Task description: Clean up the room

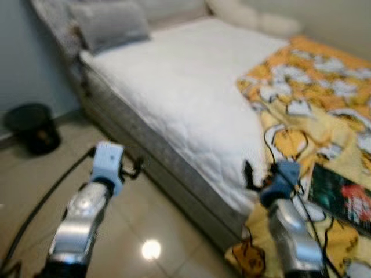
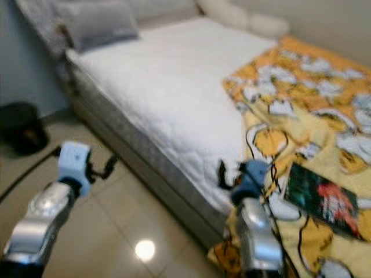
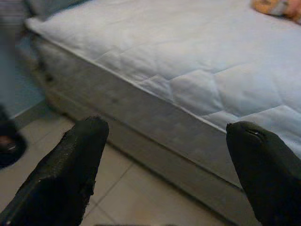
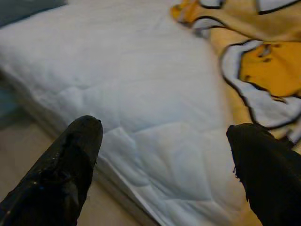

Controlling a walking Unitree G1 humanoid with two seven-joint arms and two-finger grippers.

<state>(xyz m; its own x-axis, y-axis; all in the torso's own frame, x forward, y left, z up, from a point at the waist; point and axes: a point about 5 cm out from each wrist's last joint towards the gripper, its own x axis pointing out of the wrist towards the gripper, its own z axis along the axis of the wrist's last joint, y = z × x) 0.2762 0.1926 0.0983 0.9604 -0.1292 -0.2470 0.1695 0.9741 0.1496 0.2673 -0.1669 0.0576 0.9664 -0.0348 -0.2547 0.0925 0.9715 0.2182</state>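
Note:
A bed with a white quilted mattress (image 1: 185,87) lies ahead, a grey pillow (image 1: 110,24) at its head. A yellow-orange cartoon blanket (image 1: 316,110) covers its right part and hangs over the near edge. A dark green and red book (image 1: 342,197) lies on the blanket. My left gripper (image 3: 164,136) is open over the floor tiles, facing the bed's side. My right gripper (image 4: 164,132) is open at the mattress edge, beside the blanket (image 4: 263,70), holding nothing.
A black bin (image 1: 32,127) stands on the tiled floor (image 1: 156,231) by the blue-grey wall at the left. White pillows (image 1: 255,17) lie at the far end of the bed. A black cable runs along the left arm.

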